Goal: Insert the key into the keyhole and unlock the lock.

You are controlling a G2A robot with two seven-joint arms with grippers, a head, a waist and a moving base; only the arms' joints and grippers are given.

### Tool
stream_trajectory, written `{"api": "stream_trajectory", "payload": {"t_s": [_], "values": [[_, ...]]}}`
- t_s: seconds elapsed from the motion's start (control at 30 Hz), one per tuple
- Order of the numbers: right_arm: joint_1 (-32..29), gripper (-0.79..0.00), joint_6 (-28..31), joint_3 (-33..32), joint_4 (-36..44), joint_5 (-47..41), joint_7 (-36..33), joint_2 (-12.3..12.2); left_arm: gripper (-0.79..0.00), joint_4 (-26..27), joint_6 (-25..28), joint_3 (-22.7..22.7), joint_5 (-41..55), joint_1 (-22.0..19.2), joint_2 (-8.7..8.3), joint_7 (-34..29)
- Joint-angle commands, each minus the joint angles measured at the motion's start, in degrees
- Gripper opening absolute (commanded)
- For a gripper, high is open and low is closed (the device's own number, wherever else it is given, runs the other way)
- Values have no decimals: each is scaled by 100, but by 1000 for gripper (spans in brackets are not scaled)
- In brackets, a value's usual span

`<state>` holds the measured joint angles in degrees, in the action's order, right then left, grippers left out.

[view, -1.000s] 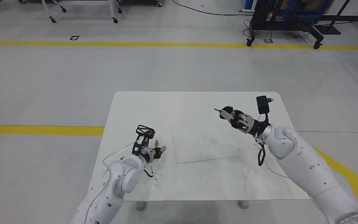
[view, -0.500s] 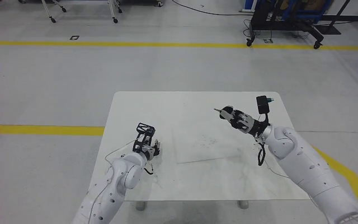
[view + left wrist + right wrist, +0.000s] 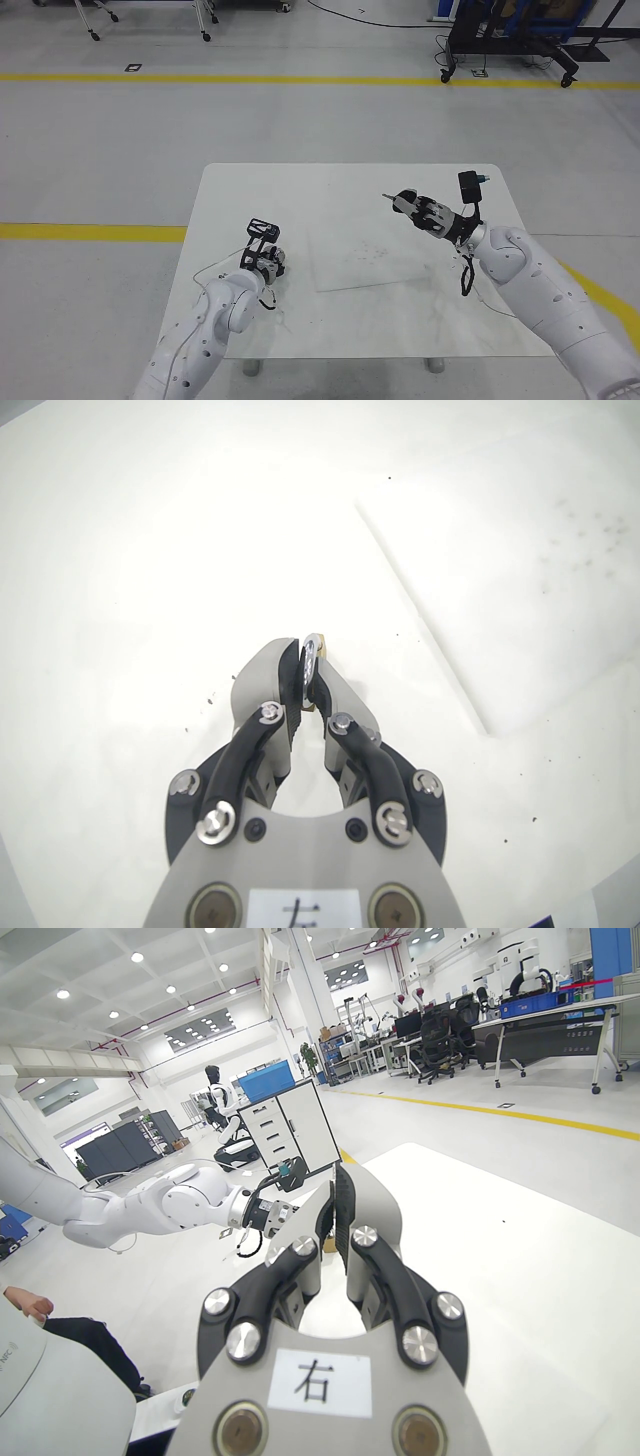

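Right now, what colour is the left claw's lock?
Silver and gold lock, best seen in the left wrist view.

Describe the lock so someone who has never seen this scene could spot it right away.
At the white rectangular table, look to the left gripper over the near left part. Pinched between its black pads is the small brass padlock with a silver shackle, the only brass thing here; the right gripper holds just a thin key.

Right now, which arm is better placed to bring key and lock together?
Right. The right pincer holds the thin metal key raised above the white table; the left pincer grips the small brass padlock close over the table, so it probably should only steady it.
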<state>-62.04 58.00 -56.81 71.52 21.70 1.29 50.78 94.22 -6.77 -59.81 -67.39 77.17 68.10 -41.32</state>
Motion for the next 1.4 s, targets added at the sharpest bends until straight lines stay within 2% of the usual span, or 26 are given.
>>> {"api": "stream_trajectory", "payload": {"t_s": [0.0, 0.43, 0.53, 0.63, 0.7, 1.03, 1.13, 1.27, 1.37], "values": [[0, -785, 0, 0, 0, 0, 0, 0, -785, 8, -2, -11, -13, 14, 5, 58], [0, -785, 0, 0, 0, 0, 0, 0, -785, 94, 187, -154, 53, 141, 19, 472], [0, -785, 0, 0, 0, 0, 0, 0, -785, 214, 401, -230, 294, 247, 22, 880], [0, -785, 0, 0, 0, 0, 0, 0, -785, 223, 935, -363, 825, 325, 18, 1311], [0, -785, 0, 0, 0, 0, 0, 0, -785, 251, 1154, -399, 816, 336, 5, 1432], [0, -785, 0, 0, 0, 0, 0, 0, -785, 271, 1244, -373, 882, 347, 12, 1517], [-58, -785, -406, -1, 247, 72, 10, 35, -785, -60, 1817, -304, 1766, 99, 69, 1600], [16, -785, -1010, 186, 416, -35, 63, 171, -785, -1124, 2595, -207, 3556, -682, 210, 1440], [141, -785, -1239, 381, 419, -198, 232, 312, -785, -1975, 2709, -81, 5121, -1273, 374, 1317]]}}
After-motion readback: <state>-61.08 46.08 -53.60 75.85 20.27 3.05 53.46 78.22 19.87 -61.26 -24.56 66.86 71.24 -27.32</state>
